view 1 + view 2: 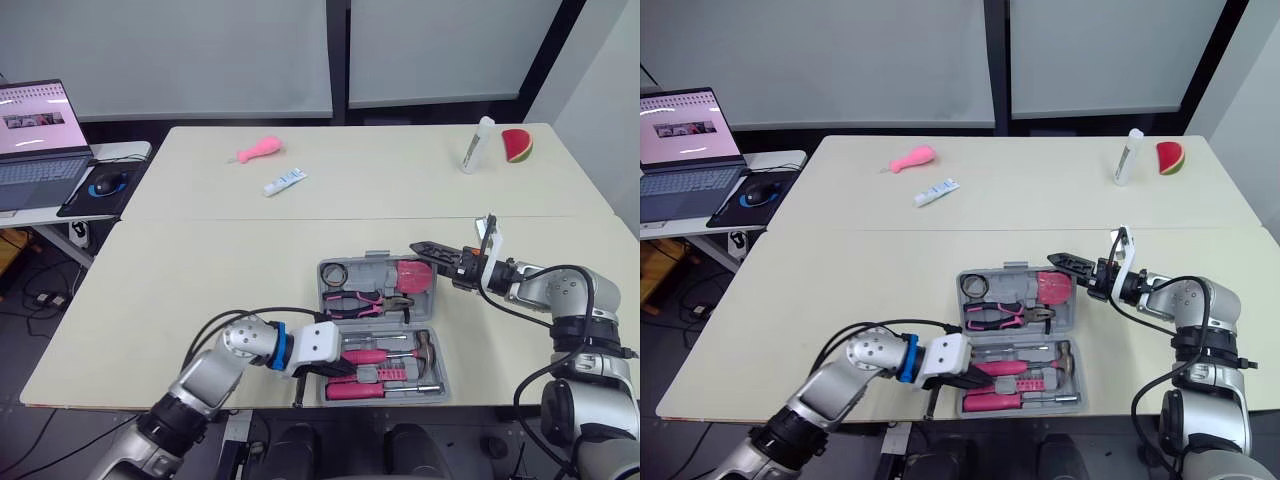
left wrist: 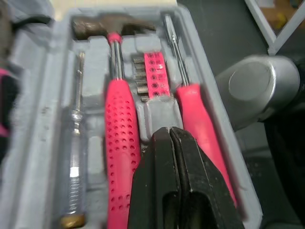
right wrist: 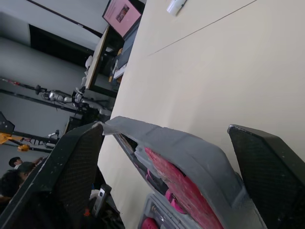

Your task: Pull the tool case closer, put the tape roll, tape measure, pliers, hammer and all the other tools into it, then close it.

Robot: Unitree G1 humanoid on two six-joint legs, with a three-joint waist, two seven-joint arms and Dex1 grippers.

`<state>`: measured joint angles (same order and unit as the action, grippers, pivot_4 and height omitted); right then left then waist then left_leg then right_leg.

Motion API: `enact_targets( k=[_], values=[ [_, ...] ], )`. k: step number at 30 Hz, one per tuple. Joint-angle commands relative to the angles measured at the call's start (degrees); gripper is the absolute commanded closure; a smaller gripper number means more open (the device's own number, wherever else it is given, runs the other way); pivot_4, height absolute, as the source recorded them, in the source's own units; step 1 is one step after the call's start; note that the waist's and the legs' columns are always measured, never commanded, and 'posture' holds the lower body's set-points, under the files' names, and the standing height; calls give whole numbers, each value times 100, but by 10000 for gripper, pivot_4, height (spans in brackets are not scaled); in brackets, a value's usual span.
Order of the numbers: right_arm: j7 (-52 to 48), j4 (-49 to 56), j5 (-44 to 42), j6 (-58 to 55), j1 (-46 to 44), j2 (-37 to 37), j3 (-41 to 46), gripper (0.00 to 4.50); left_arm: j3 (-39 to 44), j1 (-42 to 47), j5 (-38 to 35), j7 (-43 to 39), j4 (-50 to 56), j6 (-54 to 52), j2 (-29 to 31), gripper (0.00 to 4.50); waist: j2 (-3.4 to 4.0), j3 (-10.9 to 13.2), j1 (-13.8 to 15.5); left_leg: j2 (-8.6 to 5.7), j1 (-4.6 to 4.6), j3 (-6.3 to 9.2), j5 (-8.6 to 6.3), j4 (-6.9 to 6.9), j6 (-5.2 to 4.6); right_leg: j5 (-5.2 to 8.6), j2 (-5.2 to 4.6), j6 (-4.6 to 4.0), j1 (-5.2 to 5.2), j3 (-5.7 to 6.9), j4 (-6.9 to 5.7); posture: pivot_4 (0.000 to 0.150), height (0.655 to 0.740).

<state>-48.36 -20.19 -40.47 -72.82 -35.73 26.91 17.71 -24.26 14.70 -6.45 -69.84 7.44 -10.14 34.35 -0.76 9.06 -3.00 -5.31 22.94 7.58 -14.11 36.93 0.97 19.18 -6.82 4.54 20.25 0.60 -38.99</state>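
My left gripper [image 2: 170,136] has its fingers pressed together, tips low over the near half of the open case [image 1: 360,262], between the hammer [image 2: 119,133] and a screwdriver [image 2: 200,119]. My right gripper [image 1: 428,257] is spread wide, straddling the far half's right edge. The case lies at the table's [image 1: 200,260] near edge.

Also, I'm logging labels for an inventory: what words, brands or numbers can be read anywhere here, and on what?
No text here is legible.
On the laptop screen: a page with a picture strip, lettering too small to read.
On the white tube: blue print, too small to read.
On the white bottle: no readable label.
On the red bit holder in the tool case: no readable markings.
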Motion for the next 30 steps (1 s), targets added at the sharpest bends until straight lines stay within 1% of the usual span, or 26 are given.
enact_targets(
  k=[1, 4, 7, 10, 13, 14, 16, 17, 19, 20, 22, 23, 24, 26, 27, 28, 29, 30],
  values=[
    [-58, 494, -448, -392, 23, 135, 167, 469, 439, -109, -446, -280, 586, -201, 431, 45000, 2, 1, -2, 0, -1, 0, 0, -1, 0, 0, 0, 0, -1, 0, 1, 1500, 7400],
    [-42, 836, -720, -837, 96, 259, 229, 469, 687, -318, -611, -572, 807, -168, 993, 45000, 6, 3, -10, 1, -1, -1, -1, -4, -2, 0, 0, -1, 1, -1, 2, 1500, 7400],
    [-108, 1529, -1216, -1636, 306, 536, 319, 469, 1061, -714, -753, -893, 825, 78, 1629, 45000, 9, 6, 5, 1, -1, 0, -2, -6, -3, 1, 0, -1, 1, -1, 4, 1500, 7400],
    [-155, 2096, -1968, -1959, 644, 989, 281, 469, 1283, -1008, -726, -990, 518, 427, 1958, 45000, 12, 9, 73, 1, 1, 3, -3, -8, -4, 1, -2, -2, 1, 0, 7, 1500, 7400],
    [-39, 2270, -2721, -1968, 908, 1376, 241, 469, 1338, -1120, -628, -991, 264, 711, 2033, 45000, 12, 11, 133, -3, 0, 1, -3, -6, -6, 1, -10, -2, -1, 1, 7, 1500, 7400],
    [-25, 2510, -3011, -1968, 1160, 1600, 211, 469, 1327, -1114, -546, -897, 121, 791, 1974, 45000, 12, 11, 136, -4, 0, 1, -4, -5, -7, 1, -11, -2, -2, 2, 7, 1500, 7400],
    [-4, 3017, -3342, -1968, 1602, 1909, 209, 469, 1287, -1065, -428, -672, -98, 854, 1791, 45000, 10, 13, 178, -3, 1, 2, -6, -7, -10, 2, -13, -1, -5, 4, 8, 1500, 7400],
    [15, 3263, -3305, -1962, 1740, 1967, 236, 469, 1269, -1038, -392, -580, -162, 856, 1707, 45000, 9, 13, 181, -4, 6, 5, -7, -8, -12, 2, -15, -1, -5, 5, 13, 1500, 7400],
    [-87, 3748, -3061, -1613, 2021, 2189, 172, 469, 1233, -1019, -345, -414, -205, 763, 1543, 45000, 8, 14, 168, -3, 6, 0, -9, -7, -16, 3, -13, 1, -4, 8, 11, 1500, 7400],
    [157, 3727, -3007, -1516, 2030, 2077, 294, 469, 1207, -1055, -318, -357, -198, 746, 1478, 45000, 6, 14, 166, -5, 6, -1, -9, -5, -16, 2, -13, 1, -3, 9, 10, 1500, 7400],
    [388, 3895, -2633, -1001, 2199, 2030, 309, 469, 1179, -1153, -257, -275, -177, 778, 1399, 45000, 3, 15, 137, -4, 3, -2, -10, -5, -17, 3, -11, 2, -3, 9, 6, 1500, 7400],
    [362, 4117, -2150, -455, 2399, 2140, 113, 469, 1179, -1182, -237, -249, -171, 796, 1375, 45000, 3, 15, 128, -2, 1, -2, -10, -5, -17, 3, -10, 2, -3, 8, 5, 1500, 7400],
    [300, 4305, -1323, 384, 2689, 2391, -321, 2200, 1184, -1175, -203, -184, -179, 783, 1325, 45000, 3, 15, 128, -2, 0, -2, -10, -6, -17, 3, -8, 2, -2, 7, 4, 1500, 7400],
    [84, 4407, -64, 1759, 3184, 2770, -947, 6609, 1172, -1148, -158, -98, -189, 744, 1246, 45000, 3, 15, 136, -4, 0, -2, -10, -8, -16, 5, -8, 6, -1, 8, 4, 1500, 7400],
    [21, 4303, 543, 2480, 3427, 2929, -1214, 9942, 1159, -1143, -143, -49, -177, 704, 1205, 45000, 1, 15, 138, -5, 1, -4, -10, -6, -16, 7, -8, 9, 0, 8, 4, 1500, 7400],
    [-44, 4173, 1002, 3070, 3637, 3038, -1405, 13057, 1136, -1141, -118, -4, -155, 668, 1167, 45000, 0, 16, 144, -7, 1, -5, -10, -4, -16, 7, -8, 11, 0, 7, 5, 1500, 7400],
    [-81, 4031, 1425, 3605, 3819, 3130, -1584, 17365, 1109, -1130, -90, 39, -131, 629, 1128, 45000, -2, 17, 147, -8, 0, -6, -9, -2, -16, 7, -10, 12, -3, 8, 5, 1500, 7400],
    [-79, 3863, 1878, 4157, 3983, 3208, -1783, 20181, 1066, -1119, -51, 87, -99, 587, 1077, 45000, -2, 17, 147, -9, -1, -7, -9, -1, -16, 7, -10, 13, -5, 8, 5, 1500, 7400]
  ],
)
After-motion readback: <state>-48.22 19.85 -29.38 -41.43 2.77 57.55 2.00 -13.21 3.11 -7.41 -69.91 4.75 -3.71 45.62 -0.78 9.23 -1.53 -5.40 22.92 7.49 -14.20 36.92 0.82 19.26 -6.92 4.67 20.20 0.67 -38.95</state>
